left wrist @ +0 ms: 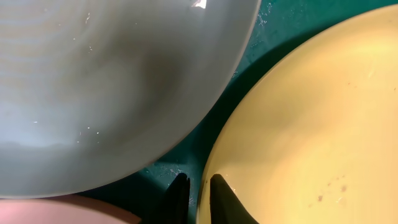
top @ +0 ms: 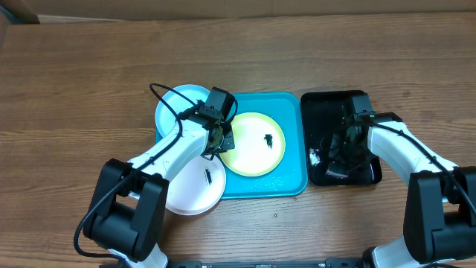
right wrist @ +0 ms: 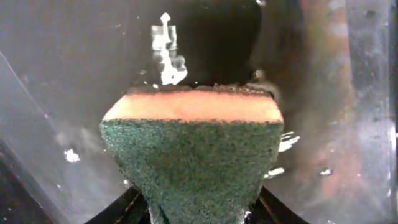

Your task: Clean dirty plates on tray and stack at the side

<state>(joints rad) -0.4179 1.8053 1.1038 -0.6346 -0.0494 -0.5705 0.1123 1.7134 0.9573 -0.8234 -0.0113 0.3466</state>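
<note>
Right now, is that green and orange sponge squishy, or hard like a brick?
Probably squishy: the sponge narrows where the right gripper pinches it. Its green face looks rough, so it likely won't slip out easily. It also seems light, since one pinched end holds it up.

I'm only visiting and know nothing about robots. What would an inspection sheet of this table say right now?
Surface: wooden table, brown grain.
Job's things: turquoise tray holds the yellow-green plate, which has a dark smear; pale blue plate at the tray's left edge; white plate, smeared, by its near-left corner.
Clutter: black tray with white flecks.
Grippers: left gripper pinches the yellow-green plate's rim; right gripper holds a green-faced sponge over the black tray.
Cables: black cable loops from the left arm across the pale blue plate.
Surroundings: pale strip beyond the table's far edge; nothing else seen.
</note>
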